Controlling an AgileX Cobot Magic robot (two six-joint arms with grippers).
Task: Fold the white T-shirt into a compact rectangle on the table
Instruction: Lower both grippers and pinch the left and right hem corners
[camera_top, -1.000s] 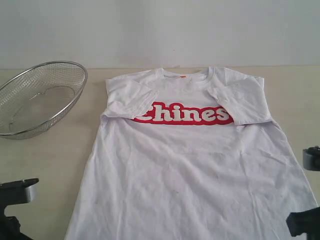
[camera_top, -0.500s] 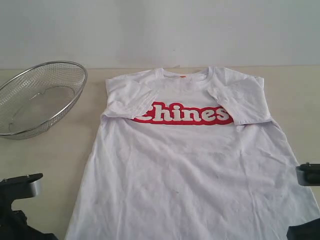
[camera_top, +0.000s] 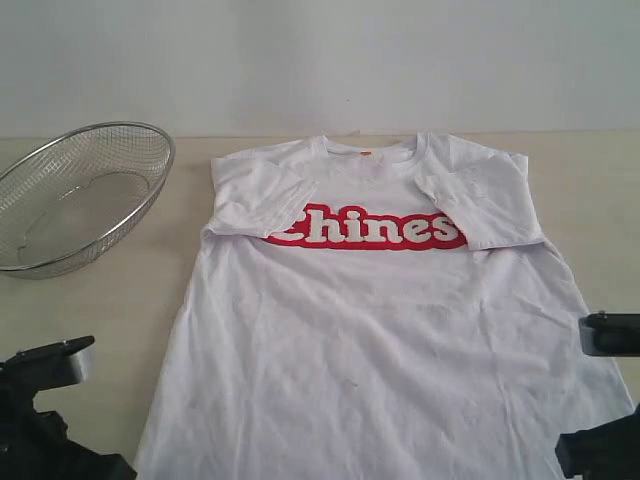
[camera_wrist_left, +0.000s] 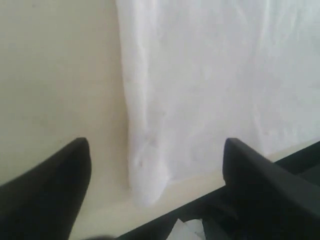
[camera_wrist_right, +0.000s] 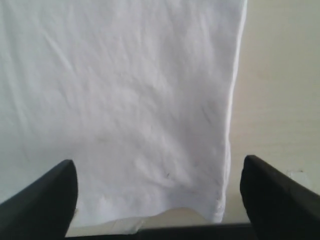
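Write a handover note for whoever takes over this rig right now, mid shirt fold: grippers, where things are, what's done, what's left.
Left gripper: open, empty, fingers either side of one near hem corner of the white T-shirt.
Right gripper: open, empty, over the other near hem corner.
The shirt lies flat, front up, on the table. A wire basket sits apart from it on the left arm's side.
Done: both sleeves are folded in over the chest.
Left: probably grasp the hem corners, then fold the body into a compact rectangle.
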